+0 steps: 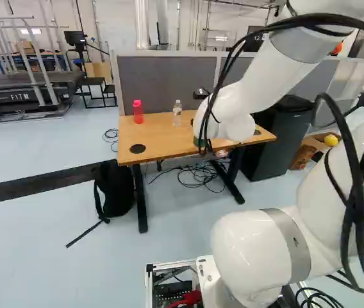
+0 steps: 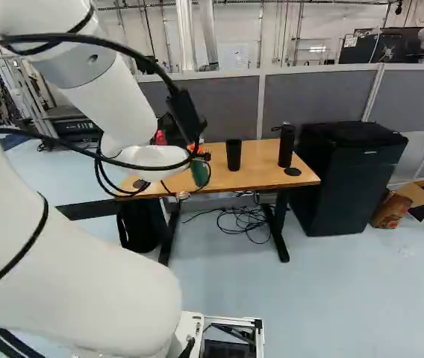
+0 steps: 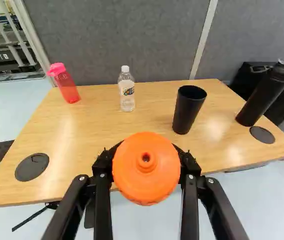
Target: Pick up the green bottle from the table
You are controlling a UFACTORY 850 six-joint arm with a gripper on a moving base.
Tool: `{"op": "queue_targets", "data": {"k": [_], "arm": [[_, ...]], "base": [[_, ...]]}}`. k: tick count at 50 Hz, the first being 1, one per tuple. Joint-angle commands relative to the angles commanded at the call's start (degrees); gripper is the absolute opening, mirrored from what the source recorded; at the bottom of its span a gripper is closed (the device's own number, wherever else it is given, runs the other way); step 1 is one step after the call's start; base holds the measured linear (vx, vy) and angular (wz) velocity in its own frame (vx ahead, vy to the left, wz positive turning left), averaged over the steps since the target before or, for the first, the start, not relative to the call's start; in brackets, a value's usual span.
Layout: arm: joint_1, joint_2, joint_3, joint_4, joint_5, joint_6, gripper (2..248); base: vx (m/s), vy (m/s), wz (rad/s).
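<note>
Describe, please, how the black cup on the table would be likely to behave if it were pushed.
The black cup is taller than it is wide and narrows toward its base, so a push near the rim would probably tip it. Being round and tapered, it would likely roll in a curve once down. Its sides look smooth, so it may be somewhat slippery.

— Base cameras?
— Two, behind the arm (image 1: pixel 239 106), one to its left, one to its right. Both face ahead and slightly down, the table (image 3: pixel 97 122) well ahead.
— Shared coverage?
— Table, grey partition (image 2: pixel 301 101), floor (image 1: pixel 41 244). Left base view covers more of the treadmill (image 1: pixel 31 93); right base view, more of the black cabinet (image 2: pixel 354 179).
— Wrist camera?
— Nearer: looks obliquely down across the table towards the partition.
</note>
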Motion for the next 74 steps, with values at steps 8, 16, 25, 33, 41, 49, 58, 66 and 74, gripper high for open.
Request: {"op": "queue_targets", "data": {"k": [8,16,25,33,41,49,58,66,74], "arm": [[0.14,0.58,3.01,0.0,3.24,0.0,123],[0.26,1.09,5.64,0.0,6.07,0.0,123],[0.38,1.57,8.14,0.0,8.76,0.0,123],[0.46,1.92,9.96,0.0,10.72,0.0,123],[0.53,2.21,11.43,0.0,12.3,0.0,123],[0.58,2.41,12.47,0.0,13.43,0.0,123],[0.61,2.55,13.2,0.0,14.21,0.0,123],[0.62,2.6,13.43,0.0,14.46,0.0,123],[0.62,2.6,13.44,0.0,14.46,0.0,123]], "base": [[0.0,0.0,0.0],[0.0,0.0,0.0],[0.0,0.0,0.0],[0.0,0.0,0.0],[0.0,0.0,0.0],[0.0,0.0,0.0],[0.0,0.0,0.0],[0.0,0.0,0.0],[0.0,0.0,0.0]]}}
